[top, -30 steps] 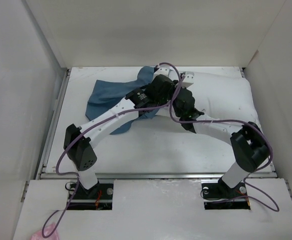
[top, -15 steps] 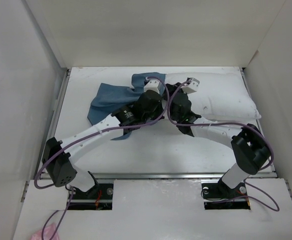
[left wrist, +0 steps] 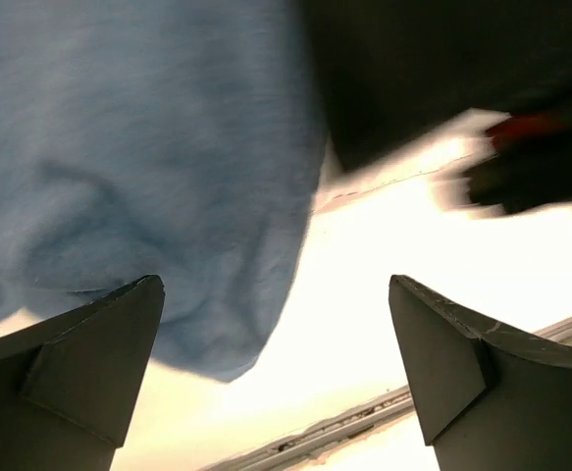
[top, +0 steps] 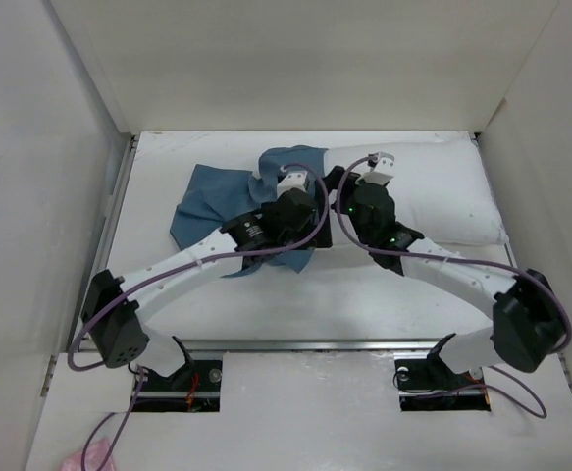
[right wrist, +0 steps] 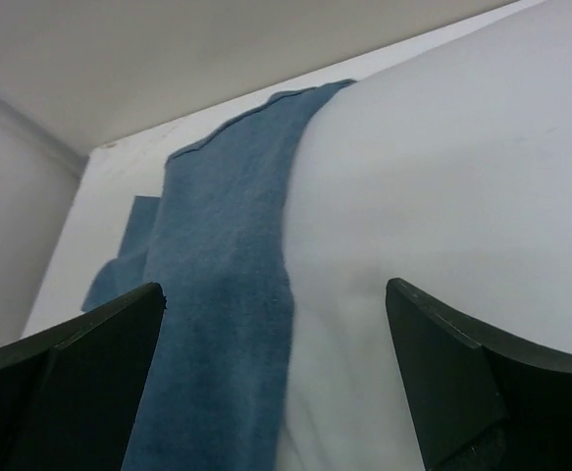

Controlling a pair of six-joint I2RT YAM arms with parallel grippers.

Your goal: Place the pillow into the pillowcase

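The white pillow (top: 442,186) lies at the back right of the table. The blue pillowcase (top: 212,196) lies crumpled to its left, one edge lapping over the pillow's left end. My left gripper (top: 290,194) hovers over that overlap. In the left wrist view it (left wrist: 274,283) stands open, with the pillowcase (left wrist: 138,177) hanging beyond its fingers and nothing between them. My right gripper (top: 372,186) is just beside it. In the right wrist view it (right wrist: 274,285) is open over the seam where the pillowcase (right wrist: 217,285) meets the pillow (right wrist: 452,196).
White walls (top: 70,147) close in the table on the left, back and right. A metal rail (top: 305,344) runs along the near edge. Both forearms cross the middle of the table, and the right arm's elbow (top: 526,324) sits near the right front corner.
Both grippers were shut and now stand wide open, having let go of the cloth. The right arm's elbow has swung out to the right and nearer the front.
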